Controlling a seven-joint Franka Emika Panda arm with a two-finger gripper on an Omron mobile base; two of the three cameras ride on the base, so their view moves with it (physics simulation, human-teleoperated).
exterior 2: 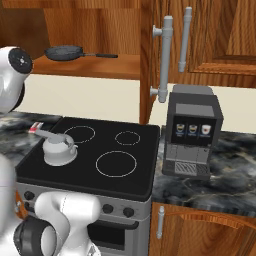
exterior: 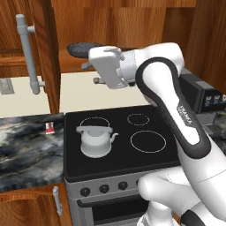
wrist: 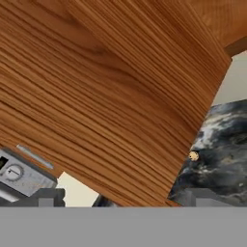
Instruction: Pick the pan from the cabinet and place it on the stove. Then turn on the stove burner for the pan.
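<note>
One raised arm (exterior: 176, 110), bent toward the cabinet (exterior: 132, 26); jaws wide apart, empty.

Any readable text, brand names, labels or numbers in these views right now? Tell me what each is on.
"FRANKA": small grey lettering on the dark stripe of the robot arm; the finer print beneath it is too small to read.
Coffee machine: three small cup icons on its front panel, no legible words.
Small red-and-white packet: markings too blurred.

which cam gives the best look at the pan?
Right base view: the pan sits unobstructed on the open cabinet shelf, handle pointing right. In the left base view the robot's hand hides most of it, leaving the dark rim. The hand view faces wood grain.
</note>
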